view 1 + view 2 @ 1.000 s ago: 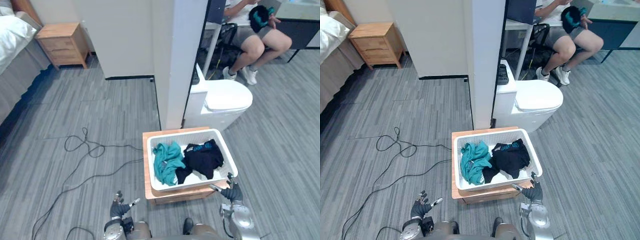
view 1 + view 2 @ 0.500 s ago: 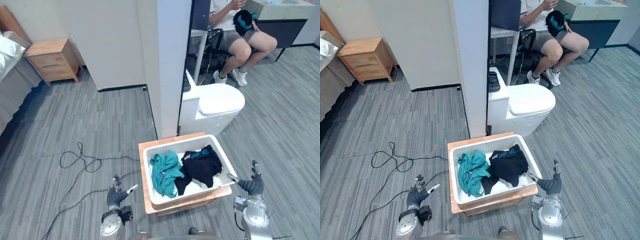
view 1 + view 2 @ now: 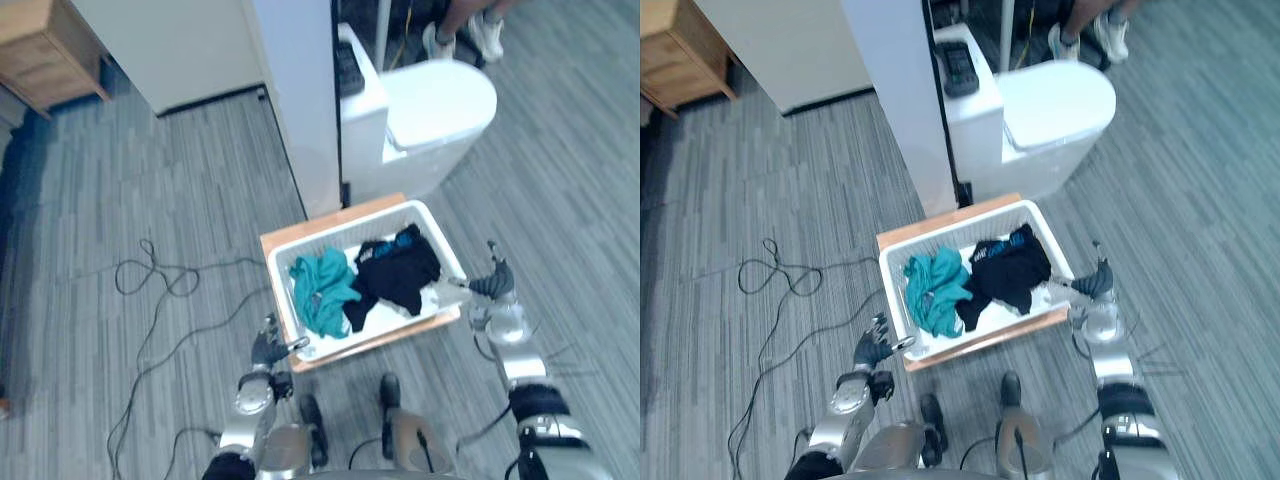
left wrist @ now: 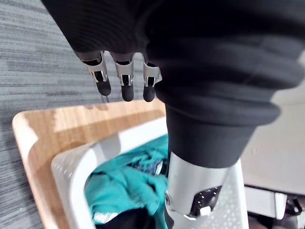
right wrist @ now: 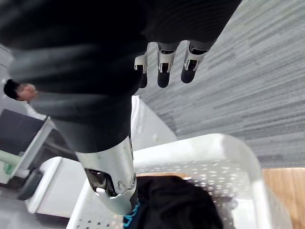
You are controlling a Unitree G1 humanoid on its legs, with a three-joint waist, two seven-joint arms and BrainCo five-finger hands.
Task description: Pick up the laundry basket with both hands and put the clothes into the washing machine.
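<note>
A white laundry basket (image 3: 447, 248) stands on a small wooden nightstand (image 3: 282, 238) on the grey floor. Inside lie a teal garment (image 3: 322, 290) on the left and a black garment (image 3: 400, 270) on the right. My left hand (image 3: 268, 349) is open beside the basket's near left corner, thumb reaching toward the rim (image 4: 71, 167). Over at the right rim (image 5: 214, 143), my right hand (image 3: 495, 284) is open too, its thumb stretched out over that edge. Neither hand has hold of the basket.
A white toilet (image 3: 425, 110) with a black device (image 3: 346, 66) on its tank stands just behind the basket, beside a white wall end (image 3: 295, 100). A wooden nightstand (image 3: 40, 50) is far left. A person's shoes (image 3: 470, 30) show at the back.
The camera has tipped down and closer, so the whole scene shifted. The left hand has come in to the basket's left corner, and the right hand has moved forward along the right rim.
</note>
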